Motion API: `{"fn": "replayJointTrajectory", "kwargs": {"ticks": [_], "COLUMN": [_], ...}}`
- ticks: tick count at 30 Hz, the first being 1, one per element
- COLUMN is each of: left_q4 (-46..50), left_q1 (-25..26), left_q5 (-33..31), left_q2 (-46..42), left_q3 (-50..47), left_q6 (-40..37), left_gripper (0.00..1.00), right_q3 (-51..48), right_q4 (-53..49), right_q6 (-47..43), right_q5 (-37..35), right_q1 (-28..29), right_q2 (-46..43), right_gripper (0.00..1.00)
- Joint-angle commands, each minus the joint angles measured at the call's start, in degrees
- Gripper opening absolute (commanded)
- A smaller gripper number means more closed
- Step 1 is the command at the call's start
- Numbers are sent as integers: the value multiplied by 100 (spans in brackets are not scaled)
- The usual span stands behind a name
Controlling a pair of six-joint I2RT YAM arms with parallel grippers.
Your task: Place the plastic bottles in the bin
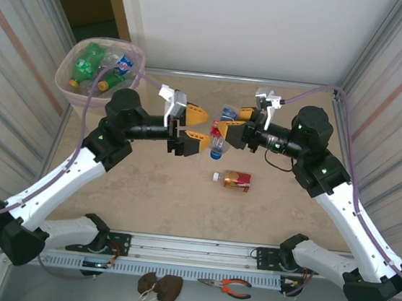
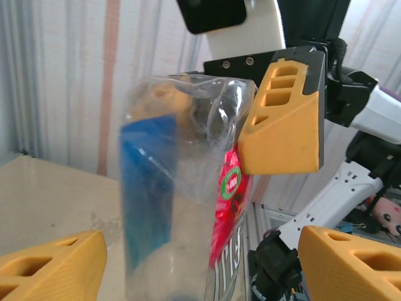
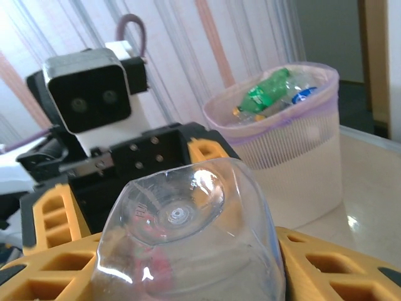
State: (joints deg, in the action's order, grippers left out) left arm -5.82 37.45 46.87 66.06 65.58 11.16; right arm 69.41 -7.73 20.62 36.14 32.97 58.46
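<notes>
Bottle (image 3: 182, 213) clamped in my right gripper (image 3: 194, 282) hangs before my left gripper (image 1: 202, 129), jaws apart; bin (image 3: 301, 169) lies beyond left arm.

Clear bottle (image 1: 217, 147) is held in right gripper (image 1: 234, 124) mid-table. Left gripper (image 1: 198, 128) is faced toward it, jaws spread, just beside. Red-labelled bottle (image 1: 236, 181) is laid flat on table (image 1: 146, 188) nearby. Green bottles (image 1: 87, 61) are seen inside bin (image 1: 73, 94), far left.
</notes>
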Motion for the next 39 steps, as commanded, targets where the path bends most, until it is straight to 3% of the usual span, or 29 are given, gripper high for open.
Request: {"fn": "replayJointTrajectory", "kwargs": {"ticks": [1,19,30,32,36,39], "left_q4": [-95,43,275,376,696,1211], "left_q1": [168,229,228,229,199,144], "left_q5": [263,1140,1232,1187,872,477], "left_q2": [165,568,566,544,423,267], "left_q3": [363,633,767,806,897,1047], "left_q6": [-324,-387,-632,-705,-862,-1075], "left_gripper": [80,67,51,51,51,51], "right_q3": [125,186,214,227,289,363], "right_q4": [553,852,731,677,382,15], "right_q6": [323,519,402,375,174,-110], "right_q5": [363,709,601,523,149,-288], "right_q1": [-20,84,191,201,190,157], "right_q2": [-98,-150,-146,-148,-334,-466], "right_gripper": [54,54,55,59,78,83]}}
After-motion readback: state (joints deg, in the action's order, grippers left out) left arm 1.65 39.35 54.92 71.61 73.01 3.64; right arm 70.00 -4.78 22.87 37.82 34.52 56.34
